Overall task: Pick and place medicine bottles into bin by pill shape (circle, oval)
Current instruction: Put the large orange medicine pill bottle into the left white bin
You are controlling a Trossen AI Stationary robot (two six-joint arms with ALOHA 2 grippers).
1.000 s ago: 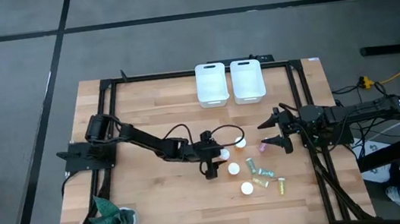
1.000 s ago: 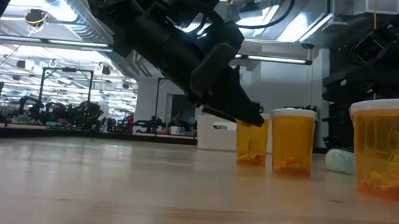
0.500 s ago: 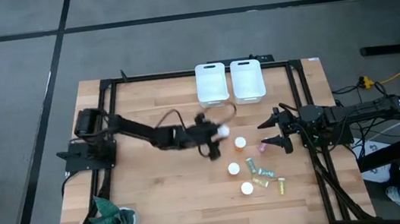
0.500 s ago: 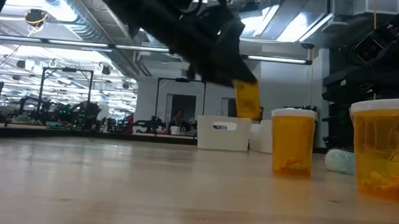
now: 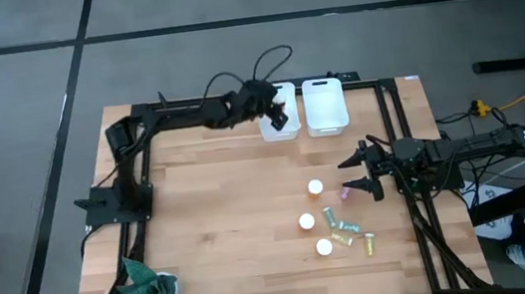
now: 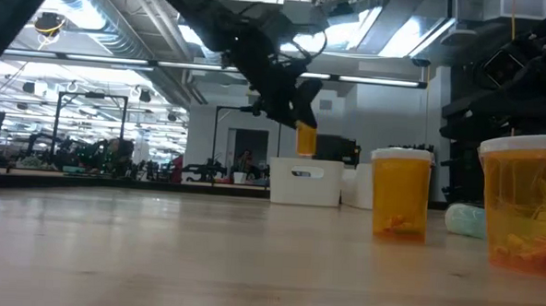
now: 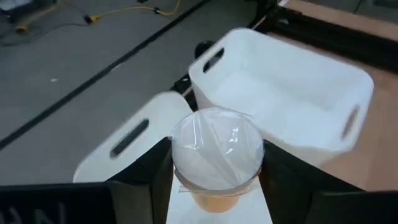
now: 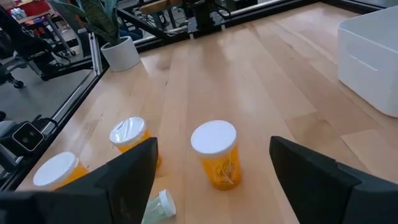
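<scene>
An orange bottle (image 7: 216, 158) sits clamped in the left pincer (image 7: 214, 180) over a white bin (image 5: 279, 123).

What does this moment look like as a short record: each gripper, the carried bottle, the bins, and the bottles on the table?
left gripper: over the left white bin, shut on an orange bottle with a white cap
right gripper: open, at the table's right side, holding nothing
right white bin: beside the left one at the far edge
orange bottles on table: three, upright
small bottles: lying clustered by the orange ones
</scene>
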